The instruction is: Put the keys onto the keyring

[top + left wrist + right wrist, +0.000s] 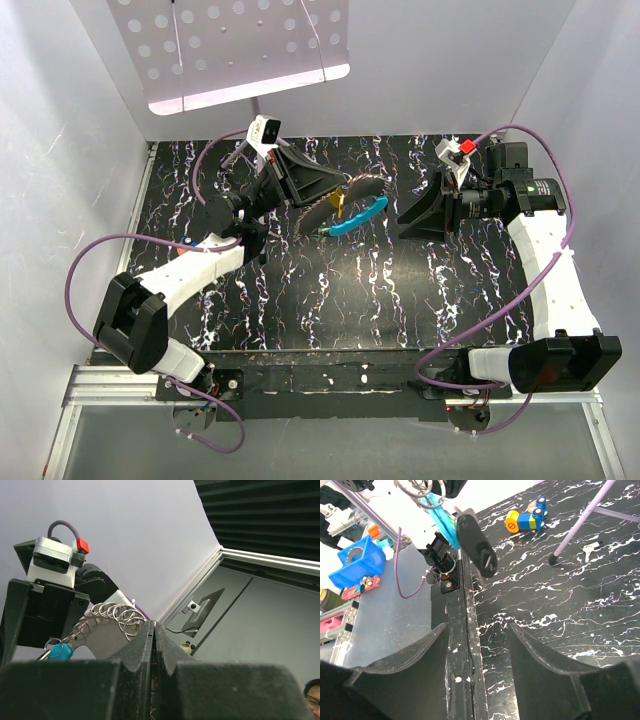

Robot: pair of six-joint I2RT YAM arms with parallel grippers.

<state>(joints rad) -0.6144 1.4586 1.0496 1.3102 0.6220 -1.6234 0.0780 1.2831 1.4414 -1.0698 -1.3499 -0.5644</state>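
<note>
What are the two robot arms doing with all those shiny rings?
The left end effector is shut on a bunch of metal rings and holds it up off the table. A blue clip and a black fob dangle from the bunch. The right end effector is open and empty, pointing at the bunch from a little way off. What looks like a key, a small white piece, lies on the table, not on the rings yet.

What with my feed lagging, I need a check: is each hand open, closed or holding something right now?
Left hand: closed, pinching the chain of key rings.
Right hand: open, holding nothing.
</note>
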